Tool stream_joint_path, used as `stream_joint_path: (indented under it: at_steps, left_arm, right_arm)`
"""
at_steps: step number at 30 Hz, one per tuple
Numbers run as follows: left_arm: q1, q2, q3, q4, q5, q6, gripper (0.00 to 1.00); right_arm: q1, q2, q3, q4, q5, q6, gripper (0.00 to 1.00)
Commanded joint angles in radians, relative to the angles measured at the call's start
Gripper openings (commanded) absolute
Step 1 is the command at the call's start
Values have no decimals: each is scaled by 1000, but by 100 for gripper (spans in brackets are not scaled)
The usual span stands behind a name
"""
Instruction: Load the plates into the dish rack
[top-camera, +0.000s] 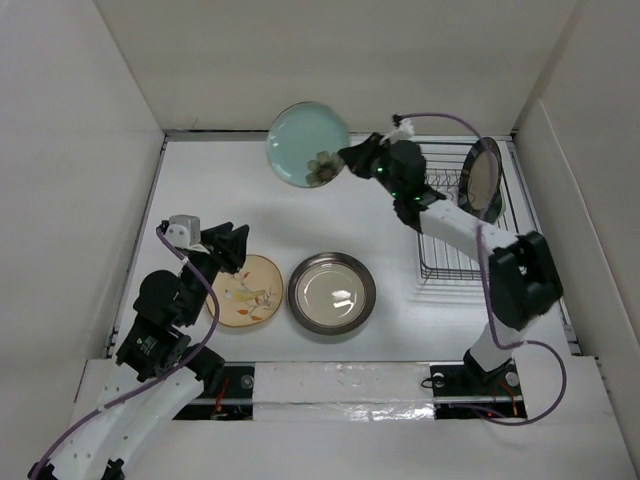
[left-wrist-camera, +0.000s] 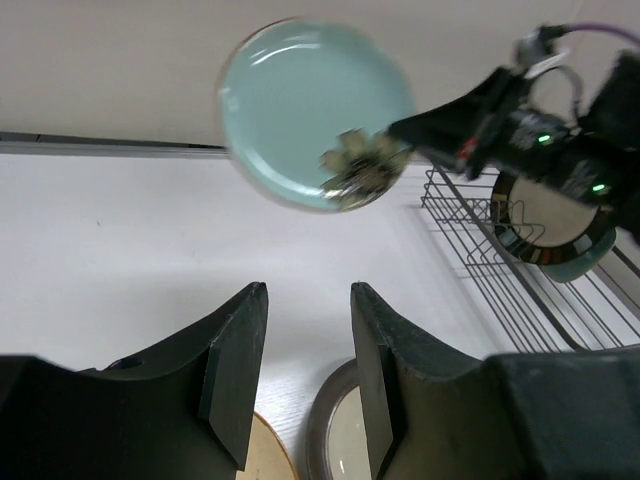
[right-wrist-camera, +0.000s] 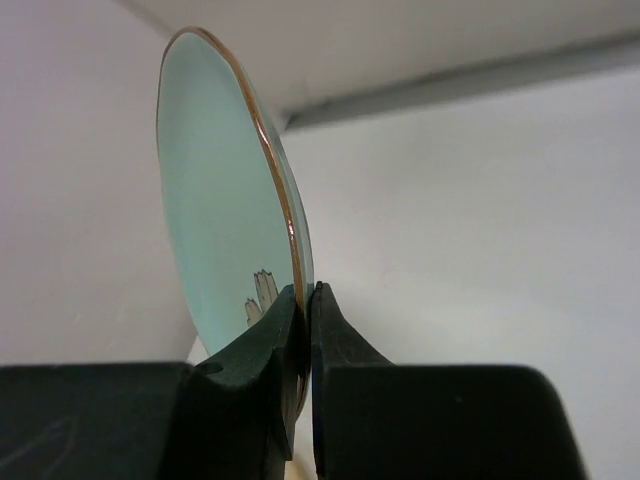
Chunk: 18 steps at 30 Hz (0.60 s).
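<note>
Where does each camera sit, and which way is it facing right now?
Top external: above, behind the robot, looking down on the table; left pincer and right pincer both show.
Left wrist: faces across the table to the far wall; its open fingers frame the bottom.
Right wrist: looks along its fingers, shut on the teal plate's rim, seen edge-on.
Shared: all three show that plate; top and left wrist also the dish rack.

No lettering, number, brand or sign can be read in any of the three views. The tan plate (top-camera: 244, 290) bears only a bird-and-leaf drawing, and the pale teal plate (top-camera: 300, 140) a small flower motif near its rim (pictures, not writing).
</note>
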Motion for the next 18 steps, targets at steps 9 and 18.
stream_joint_path:
  at_steps: [9, 18]
  left_arm:
    - [5, -55, 1, 30, 53, -18, 36]
    - [5, -37, 2, 44, 103, -24, 36]
  right_arm:
    - [-314, -570, -158, -285, 665, -563, 0]
    - [-408, -592, -92, -470, 746, -671, 0]
